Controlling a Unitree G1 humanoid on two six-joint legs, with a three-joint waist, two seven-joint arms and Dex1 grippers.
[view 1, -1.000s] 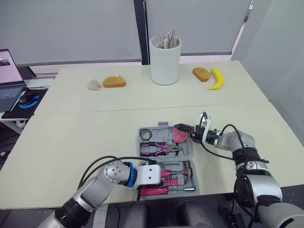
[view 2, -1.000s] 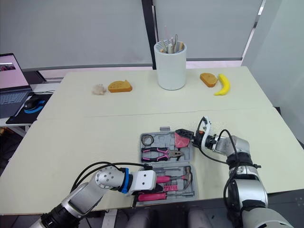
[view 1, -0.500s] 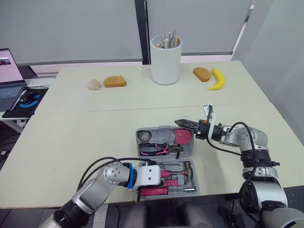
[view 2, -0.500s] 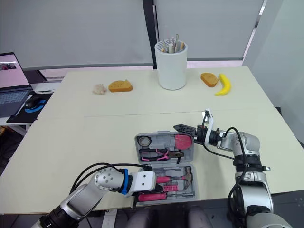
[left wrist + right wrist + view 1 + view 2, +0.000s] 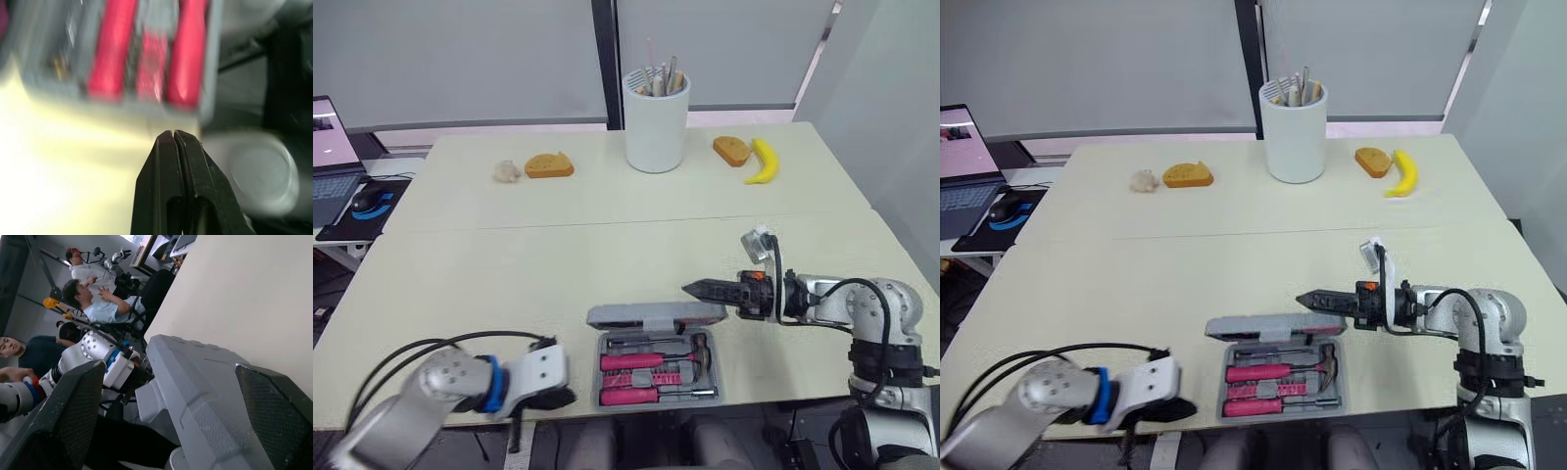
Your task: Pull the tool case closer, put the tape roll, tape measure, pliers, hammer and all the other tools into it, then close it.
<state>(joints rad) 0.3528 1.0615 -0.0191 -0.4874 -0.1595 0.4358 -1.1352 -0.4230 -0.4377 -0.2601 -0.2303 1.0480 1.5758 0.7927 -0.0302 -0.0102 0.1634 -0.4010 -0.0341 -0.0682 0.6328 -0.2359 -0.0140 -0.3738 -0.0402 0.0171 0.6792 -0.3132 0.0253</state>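
Up comes the lid [image 5: 656, 315] of the grey plastic tool case [image 5: 709, 380]: flat open a second ago, now tipped on edge over the tray!

Left eye view: the case sits lower centre, at the near edge of the cream table [image 5: 509, 255], with pink-handled tools [image 5: 631, 362] lying in the tray. The right gripper [image 5: 697, 289] points in from the right, its tips just above the lid's right end. The left gripper [image 5: 553, 399] has slid off to the lower left, apart from the case.

Left wrist view: black fingers [image 5: 164, 161] pressed together with nothing between them, blurred pink handles across the upper frame.

Right wrist view: fingers [image 5: 73, 416] spread wide, the grey lid rising between them at centre. People [image 5: 98, 303] sit at the upper left.
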